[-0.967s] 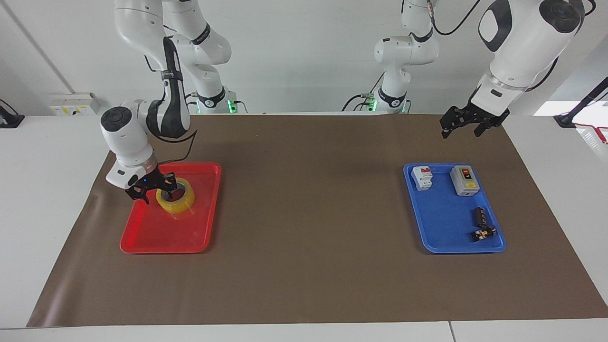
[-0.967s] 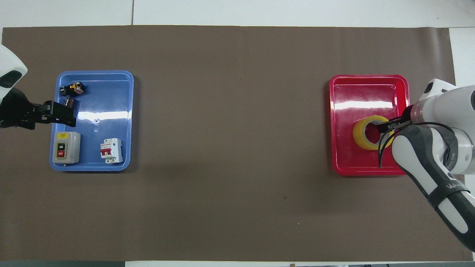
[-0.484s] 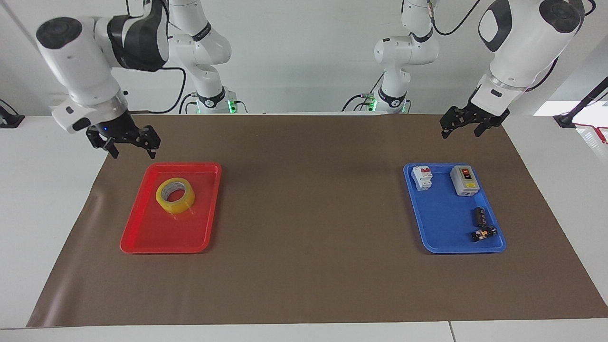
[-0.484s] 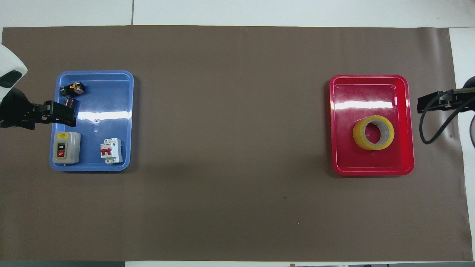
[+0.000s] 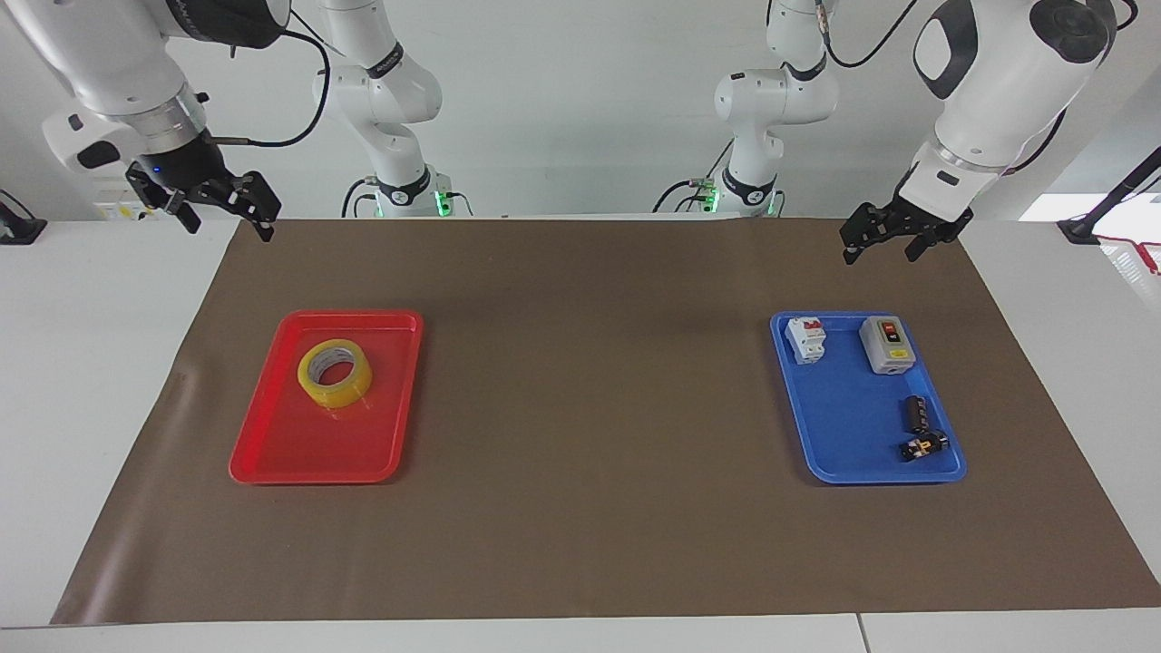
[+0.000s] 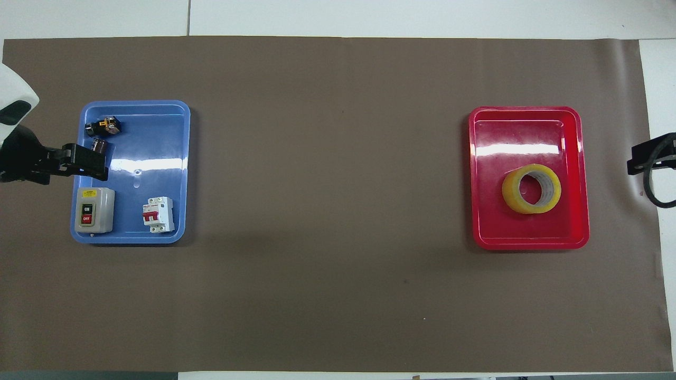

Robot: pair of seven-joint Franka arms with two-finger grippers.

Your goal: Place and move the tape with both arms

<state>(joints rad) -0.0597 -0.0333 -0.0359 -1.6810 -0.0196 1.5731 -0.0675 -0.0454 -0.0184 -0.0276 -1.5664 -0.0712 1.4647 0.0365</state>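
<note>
Facing view: the tape [image 5: 335, 374] lies flat in the red tray [image 5: 272, 453], in the half nearer the robots, toward the right arm's end of the table. The right gripper [image 5: 218, 210] hangs high over the mat's [image 5: 590, 408] corner, well apart from the tape, fingers apart and holding nothing. The left gripper [image 5: 878, 245] waits in the air over the mat's edge at the left arm's end, fingers apart too. Below it the blue tray [image 5: 843, 435] holds a breaker [image 5: 805, 338], a grey switch box [image 5: 887, 345] and two small dark parts [image 5: 921, 426].

Overhead view: the tape [image 6: 531, 188] shows as a wide yellowish ring with a pale core, glossy and translucent — a smooth, curved wall that I judge would slip from a pinch taken off-centre. The red tray [image 6: 528, 240] is shiny plastic with a raised rim; a low sideways pull could catch the roll on that rim or drag the light tray across the mat [image 6: 338, 295]. Only the right gripper's [image 6: 641, 158] tip shows, at the mat's edge. The left gripper [image 6: 82, 163] covers part of the blue tray [image 6: 153, 132] from above — a careless descent there could knock the small parts [image 6: 103, 126].
</note>
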